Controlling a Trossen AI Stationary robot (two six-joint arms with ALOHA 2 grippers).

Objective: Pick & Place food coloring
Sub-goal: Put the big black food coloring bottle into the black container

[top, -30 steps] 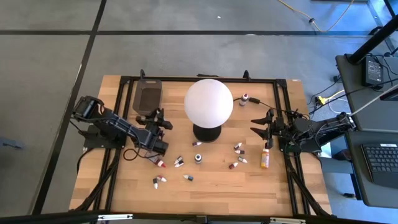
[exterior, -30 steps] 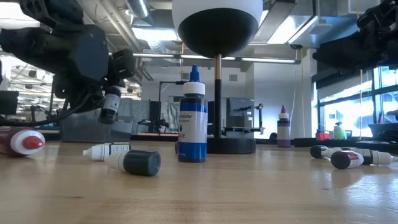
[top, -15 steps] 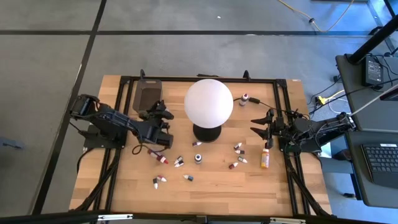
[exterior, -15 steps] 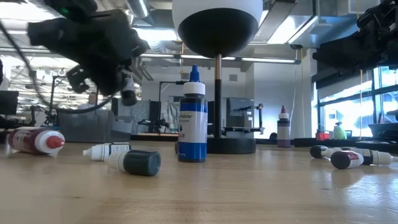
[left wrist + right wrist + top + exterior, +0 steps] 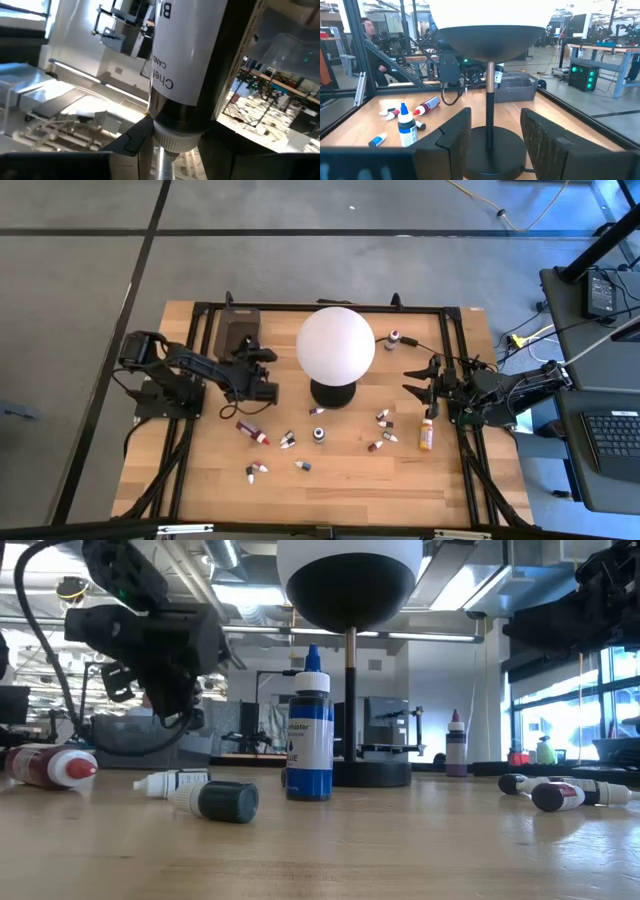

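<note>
beside the tray [image 5: 233, 326], left pincer [image 5: 262, 361] grips a dropper bottle [image 5: 187, 55].

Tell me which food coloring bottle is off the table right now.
The dark, white-labelled bottle clamped in the left gripper, carried near the grey tray. Every other bottle stands or lies on the table, including the tall orange one.

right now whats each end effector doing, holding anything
Left end effector: shut on a small dropper bottle, lifted near the dark tray.
Right end effector: open, empty, waiting by the globe lamp.
</note>
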